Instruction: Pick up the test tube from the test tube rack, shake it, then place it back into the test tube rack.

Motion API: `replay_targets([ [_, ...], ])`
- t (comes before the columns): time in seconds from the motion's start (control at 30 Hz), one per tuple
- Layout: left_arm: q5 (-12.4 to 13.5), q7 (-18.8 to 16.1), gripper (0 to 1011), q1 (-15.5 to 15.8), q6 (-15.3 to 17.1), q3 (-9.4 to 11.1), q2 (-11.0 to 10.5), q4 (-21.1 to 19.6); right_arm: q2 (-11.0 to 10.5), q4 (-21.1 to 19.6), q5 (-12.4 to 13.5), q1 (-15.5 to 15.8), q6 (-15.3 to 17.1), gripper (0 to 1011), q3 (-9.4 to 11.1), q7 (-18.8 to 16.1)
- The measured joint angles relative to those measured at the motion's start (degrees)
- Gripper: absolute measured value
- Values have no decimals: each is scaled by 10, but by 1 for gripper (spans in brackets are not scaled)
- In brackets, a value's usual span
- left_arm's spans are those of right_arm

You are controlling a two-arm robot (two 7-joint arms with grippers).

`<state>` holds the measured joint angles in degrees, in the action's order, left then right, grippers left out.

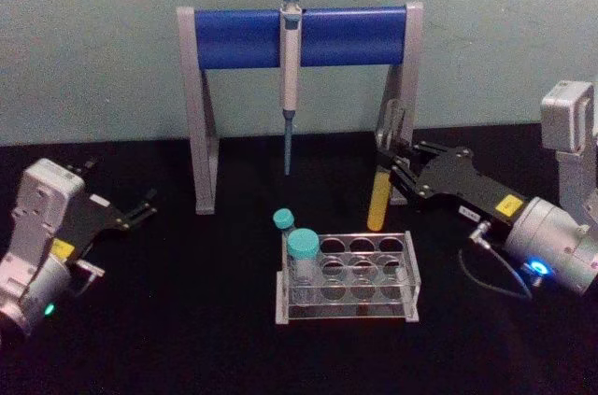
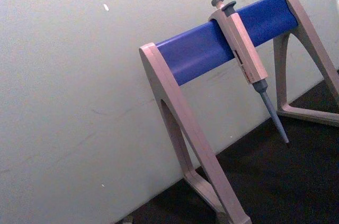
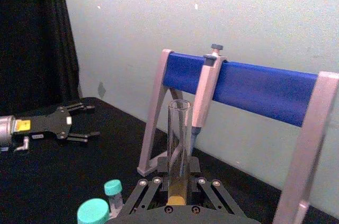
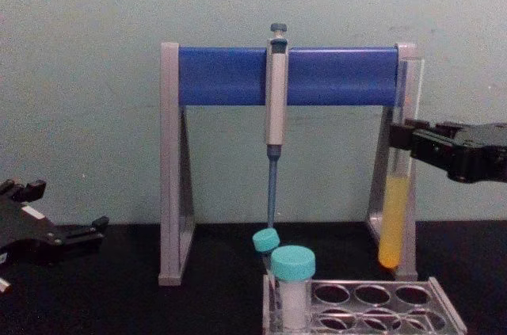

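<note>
We are pinching the test tube (image 1: pixel 378 194) upright in our right gripper (image 1: pixel 388 171), clear of and just behind the test tube rack (image 1: pixel 374 309), so its liquid is sitting low for shaking; our left gripper (image 1: pixel 140 208) is idling spread, far left.

There is one test tube (image 1: pixel 377 199), one test tube rack (image 1: pixel 374 271), two teal-capped vials (image 1: pixel 303 257), one pipette (image 1: pixel 290 77) and one stand (image 1: pixel 203 134) with a single blue crossbar (image 1: pixel 346 37). The grippers number two: one left gripper (image 1: pixel 121 188), one right gripper (image 1: pixel 385 169).
</note>
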<state>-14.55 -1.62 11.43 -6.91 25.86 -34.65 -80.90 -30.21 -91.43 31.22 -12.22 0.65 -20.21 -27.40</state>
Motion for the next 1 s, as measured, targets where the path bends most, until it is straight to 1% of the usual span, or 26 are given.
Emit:
replay_targets([
  [0.2, 0, 0, 1010, 0, 0, 0, 0, 0, -13, -16, 1, 19, 0, 214, 13, 4],
  [0.33, 0, 0, 1010, 0, 0, 0, 0, 0, -25, -36, 6, 42, -2, 214, 27, 5],
  [0.47, 0, 0, 1010, 0, 0, 0, 0, 0, -34, -50, 10, 59, -5, 213, 34, 3],
  [0.57, 0, 0, 1009, 0, 0, 0, 0, 0, -44, -68, 14, 77, -9, 213, 38, -4],
  [0.67, 0, 0, 1010, 0, 0, 0, 0, 0, -48, -77, 16, 86, -9, 214, 38, -9],
  [0.77, 0, 0, 1010, 0, 0, 0, 0, 0, -51, -85, 17, 92, -9, 213, 30, -20],
  [0.8, 0, 0, 1010, 0, 0, 0, 0, 0, -51, -85, 17, 92, -9, 213, 30, -20],
  [0.9, 0, 0, 1009, 0, 0, 0, 0, 0, -50, -87, 18, 87, -9, 214, 17, -29],
  [0.93, 0, 0, 1010, 0, 0, 0, 0, 0, -50, -87, 18, 87, -9, 214, 17, -29],
  [1.0, 0, 0, 1010, 0, 0, 0, 0, 0, -47, -87, 18, 81, -9, 214, 9, -34],
])
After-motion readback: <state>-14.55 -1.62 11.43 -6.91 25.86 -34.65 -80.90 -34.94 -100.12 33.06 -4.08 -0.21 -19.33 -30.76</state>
